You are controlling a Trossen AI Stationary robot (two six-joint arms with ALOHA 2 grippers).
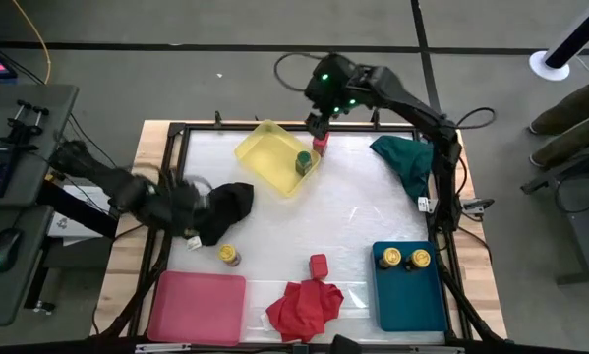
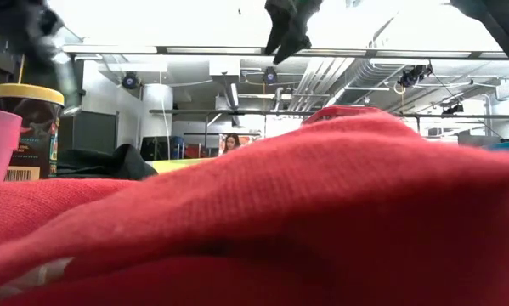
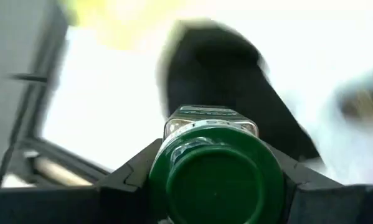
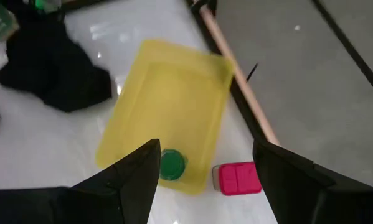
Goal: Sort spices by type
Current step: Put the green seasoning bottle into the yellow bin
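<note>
My left gripper (image 1: pixel 190 203) hovers over the table's left part beside a black cloth (image 1: pixel 231 206), shut on a green-lidded jar (image 3: pixel 214 177). My right gripper (image 1: pixel 319 125) is open above a small red box (image 4: pixel 238 177) that lies on the table just beyond the far right corner of the yellow tray (image 1: pixel 269 152). A second green-lidded jar (image 1: pixel 303 162) stands in that tray. Two yellow-lidded jars (image 1: pixel 403 258) stand in the teal tray (image 1: pixel 409 300). One yellow-lidded jar (image 1: pixel 229 255) and another red box (image 1: pixel 319 264) stand on the table. My left gripper holds the green-lidded jar at its lid end (image 3: pixel 174 155), pinched between the two fingers (image 3: pixel 133 171), one on each side. The jar lies along the fingers, lid toward the wrist camera and its glass body (image 3: pixel 210 121) pointing away. It is clear of the table.
A pink tray (image 1: pixel 198 307) sits at the near left. A red cloth (image 1: pixel 304 307) lies at the near middle and fills the low view. A green cloth (image 1: pixel 407 162) lies at the far right. The table's middle is bare white. A person (image 2: pixel 231 143) stands in the room beyond.
</note>
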